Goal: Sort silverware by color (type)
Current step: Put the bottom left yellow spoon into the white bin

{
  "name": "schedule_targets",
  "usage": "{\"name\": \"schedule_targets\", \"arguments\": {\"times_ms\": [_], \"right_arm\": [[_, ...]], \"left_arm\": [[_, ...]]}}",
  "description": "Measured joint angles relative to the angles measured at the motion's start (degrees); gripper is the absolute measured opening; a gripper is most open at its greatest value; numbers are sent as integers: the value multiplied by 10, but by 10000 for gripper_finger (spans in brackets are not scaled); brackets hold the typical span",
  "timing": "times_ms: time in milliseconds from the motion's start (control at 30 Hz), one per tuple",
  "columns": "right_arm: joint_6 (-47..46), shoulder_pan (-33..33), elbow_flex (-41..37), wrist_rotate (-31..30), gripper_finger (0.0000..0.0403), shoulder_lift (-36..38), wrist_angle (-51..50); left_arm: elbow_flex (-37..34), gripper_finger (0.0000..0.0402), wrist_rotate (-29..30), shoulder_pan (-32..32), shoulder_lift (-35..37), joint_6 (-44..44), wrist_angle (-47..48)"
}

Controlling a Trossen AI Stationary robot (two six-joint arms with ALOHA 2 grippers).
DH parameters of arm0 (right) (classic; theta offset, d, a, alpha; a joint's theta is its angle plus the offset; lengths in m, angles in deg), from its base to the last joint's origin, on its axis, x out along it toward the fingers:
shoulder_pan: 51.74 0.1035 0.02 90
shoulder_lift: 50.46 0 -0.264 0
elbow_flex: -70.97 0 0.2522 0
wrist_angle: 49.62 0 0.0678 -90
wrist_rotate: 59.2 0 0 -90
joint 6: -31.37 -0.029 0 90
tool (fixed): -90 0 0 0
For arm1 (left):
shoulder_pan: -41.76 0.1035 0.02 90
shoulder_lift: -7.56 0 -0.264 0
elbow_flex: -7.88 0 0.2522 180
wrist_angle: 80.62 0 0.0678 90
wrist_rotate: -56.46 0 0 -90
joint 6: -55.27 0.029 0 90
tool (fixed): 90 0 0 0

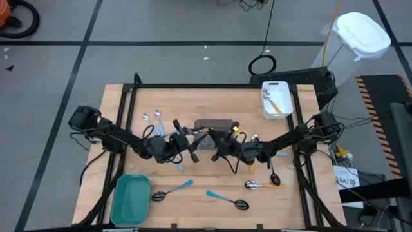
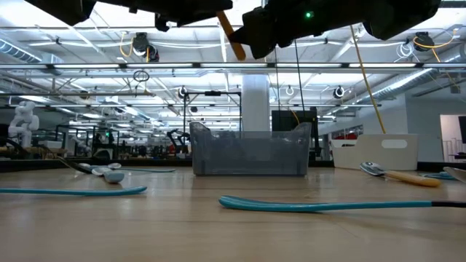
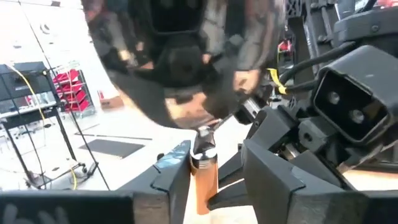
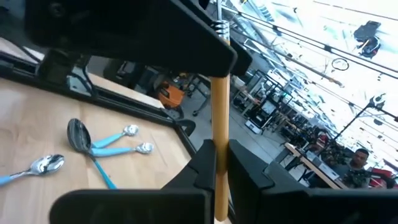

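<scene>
An orange-handled spoon (image 3: 203,183) with a shiny silver bowl (image 3: 180,68) hangs in the air at the table's middle, over the grey bin (image 1: 214,124). Both grippers are at it, only the right one shut: my left gripper (image 1: 193,138) comes from the table's left, my right gripper (image 1: 217,147) from the right. In the low view only a short slanting piece of its handle (image 2: 231,36) shows between the two dark grippers. Other spoons lie flat on the wood: blue-handled ones (image 1: 172,191) (image 1: 228,200) at the front, small ones (image 1: 152,117) at the back left. My left gripper has the orange handle's bowl end (image 3: 204,171), just below the silver neck, between its two fingers. One finger (image 3: 177,165) lies against it; at the other a gap shows. The fingers lie across the handle, about level. The bowl stands above them. My right gripper pinches the orange handle (image 4: 219,158) lower down between its two fingers (image 4: 202,165), about level, from the table's right. The handle runs up to the left gripper and its free end passes below the fingers. The spoon is steeply tilted and lifted clear.
A white tray (image 1: 277,100) with orange-handled spoons stands at the back right; a teal tray (image 1: 131,200) stands at the front left. A silver spoon (image 1: 252,185) and a black one (image 1: 275,178) lie right of the middle. Dark rails frame the table.
</scene>
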Motion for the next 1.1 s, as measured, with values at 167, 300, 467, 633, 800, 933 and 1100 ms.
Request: {"name": "schedule_targets", "arguments": {"times_ms": [167, 300, 467, 633, 800, 933, 1100], "right_arm": [[4, 6, 0, -13, 14, 0, 29], [8, 7, 0, -21, 14, 0, 35], [5, 7, 0, -21, 14, 0, 35], [5, 6, 0, -27, 14, 0, 35], [8, 5, 0, -30, 14, 0, 35], [8, 5, 0, -30, 14, 0, 35], [9, 5, 0, -31, 14, 0, 35]], "left_arm": [[0, 173, 17, -3, 0, -8, 1], [0, 179, 19, -3, 0, -33, -1], [0, 179, 20, -3, 0, -37, -42], [0, 179, 25, 8, 0, -54, -46], [0, 152, 25, 17, 0, -54, -46], [0, 93, 13, 18, 0, -39, -45], [0, 33, -3, 18, 0, -24, -42]]}}
